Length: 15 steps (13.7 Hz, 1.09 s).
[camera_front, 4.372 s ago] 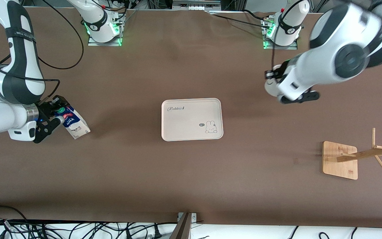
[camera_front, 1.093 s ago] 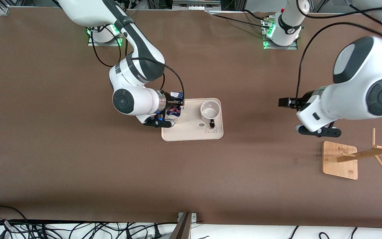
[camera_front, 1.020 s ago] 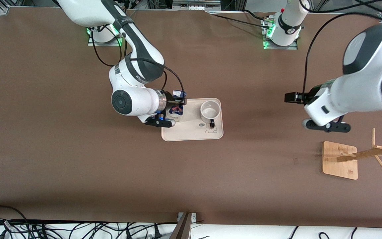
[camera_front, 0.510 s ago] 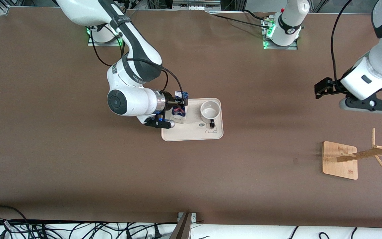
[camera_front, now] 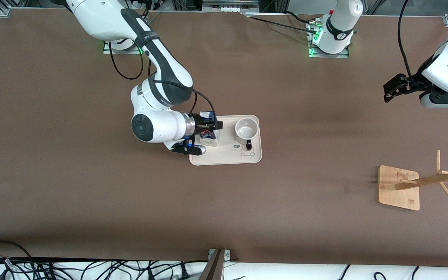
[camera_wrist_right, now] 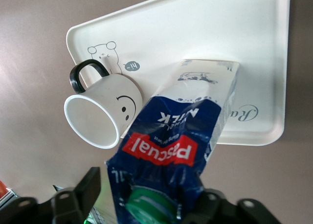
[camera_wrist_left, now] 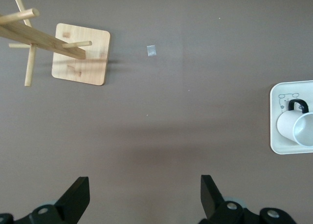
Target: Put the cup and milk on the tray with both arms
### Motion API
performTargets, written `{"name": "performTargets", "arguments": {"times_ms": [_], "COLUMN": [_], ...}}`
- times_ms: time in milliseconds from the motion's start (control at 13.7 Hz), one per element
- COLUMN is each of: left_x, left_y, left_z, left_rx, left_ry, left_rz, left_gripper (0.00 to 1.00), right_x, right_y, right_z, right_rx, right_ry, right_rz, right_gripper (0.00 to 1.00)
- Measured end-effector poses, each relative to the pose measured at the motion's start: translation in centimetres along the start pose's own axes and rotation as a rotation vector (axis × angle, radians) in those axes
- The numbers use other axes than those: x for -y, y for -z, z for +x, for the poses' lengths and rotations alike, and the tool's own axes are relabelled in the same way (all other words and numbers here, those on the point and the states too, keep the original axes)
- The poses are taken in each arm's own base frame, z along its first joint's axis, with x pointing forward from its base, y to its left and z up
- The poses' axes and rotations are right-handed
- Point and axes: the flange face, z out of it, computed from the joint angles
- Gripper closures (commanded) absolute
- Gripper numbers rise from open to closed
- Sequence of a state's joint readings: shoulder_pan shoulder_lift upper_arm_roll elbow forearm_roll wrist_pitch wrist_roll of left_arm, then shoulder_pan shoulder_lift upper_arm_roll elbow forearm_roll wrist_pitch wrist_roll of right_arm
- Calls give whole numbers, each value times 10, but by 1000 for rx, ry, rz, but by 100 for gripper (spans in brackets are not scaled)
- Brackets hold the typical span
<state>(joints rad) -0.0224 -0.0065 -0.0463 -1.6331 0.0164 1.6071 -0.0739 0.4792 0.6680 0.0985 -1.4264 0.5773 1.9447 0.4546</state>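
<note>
**Setting the milk down square, then letting go**

Milk (camera_front: 210, 136) stands on the tray (camera_front: 226, 157) at the end toward the right arm, base apparently on the tray floor; right pincer (camera_front: 207, 125) is opening around its gabled top near the green cap (camera_wrist_right: 149, 204). Cup (camera_front: 246, 130) sits upright on the tray's other end, apart from the carton, handle toward the front camera. My read: the fingers are already spreading; finish opening gently, then lift straight up so the carton isn't tipped toward the cup. Left pincer (camera_wrist_left: 142, 197) waits spread over bare surface (camera_front: 224, 214) at its own end, wooden rack (camera_front: 399, 187) nearer the front camera.
</note>
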Motion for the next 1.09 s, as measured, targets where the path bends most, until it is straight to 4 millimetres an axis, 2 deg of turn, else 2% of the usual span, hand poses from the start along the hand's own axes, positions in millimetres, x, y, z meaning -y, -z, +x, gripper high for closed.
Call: {"name": "performTargets", "arguments": {"times_ms": [291,583,729,874,1093], "left_x": [6,5,2,1,-4], "left_y": [-4,-4,-4,-4,-3], "left_z": [-2,-2,-2,-3,-4], "left_rx": [27,28,28,28,32], "left_ry": [12,10,5,2,-6], "left_rz": [-9,-9,-9,-9,-8], "left_gripper": [0,0,0,0,0], "right_x": [8,19,16,9,-11], "right_y": [13,56,94,143,216], "right_z": [-5,-32,-45,-54,-56], "right_rx": [-12,2,16,32,-53], "right_ry": [14,56,77,84,153], "right_rz": [11,-8,-60,-101,-190], "right_gripper": [0,0,0,0,0]}}
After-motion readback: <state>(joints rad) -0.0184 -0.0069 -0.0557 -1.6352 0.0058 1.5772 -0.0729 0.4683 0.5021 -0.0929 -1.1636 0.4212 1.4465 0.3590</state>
